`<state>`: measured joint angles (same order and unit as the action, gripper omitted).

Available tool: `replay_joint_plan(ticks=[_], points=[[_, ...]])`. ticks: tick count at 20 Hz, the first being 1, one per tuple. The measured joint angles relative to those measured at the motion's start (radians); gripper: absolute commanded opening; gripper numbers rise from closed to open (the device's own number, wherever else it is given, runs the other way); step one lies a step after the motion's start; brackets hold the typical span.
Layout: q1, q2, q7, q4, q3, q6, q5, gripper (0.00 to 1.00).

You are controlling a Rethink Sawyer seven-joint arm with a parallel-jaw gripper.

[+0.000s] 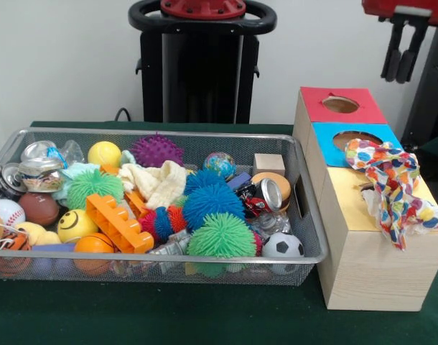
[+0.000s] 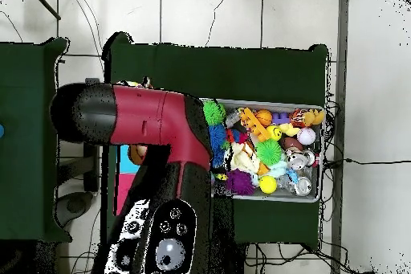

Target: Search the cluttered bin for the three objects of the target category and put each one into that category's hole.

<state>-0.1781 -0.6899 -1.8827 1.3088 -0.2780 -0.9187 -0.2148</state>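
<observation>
— What can't we make out from the front?

— The gripper [image 1: 404,52] is cut by the top edge; we see only two dark fingers hanging at the upper right, and we can't tell how they are set. The yellow-surround hole [image 1: 365,188] is almost wholly covered by the spotted cloth [image 1: 391,180] draped over it, and we can't tell how many pieces that bundle is.

— And from overhead?

— The red and black arm [image 2: 148,138] hides nearly all of the wooden box [image 2: 125,176] and the left end of the wire bin [image 2: 318,158]. Only slivers of blue and red surround show. The toys in the bin are too small for us to name many.
</observation>
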Motion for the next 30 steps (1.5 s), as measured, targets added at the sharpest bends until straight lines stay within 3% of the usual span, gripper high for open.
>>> replay_joint_plan(ticks=[15,30], points=[[0.042,0.005,0.0,0.054,0.097,0.242,-0.004,0.0],[0.073,0.089,0.0,0.092,0.145,0.396,0.018,0.0]])
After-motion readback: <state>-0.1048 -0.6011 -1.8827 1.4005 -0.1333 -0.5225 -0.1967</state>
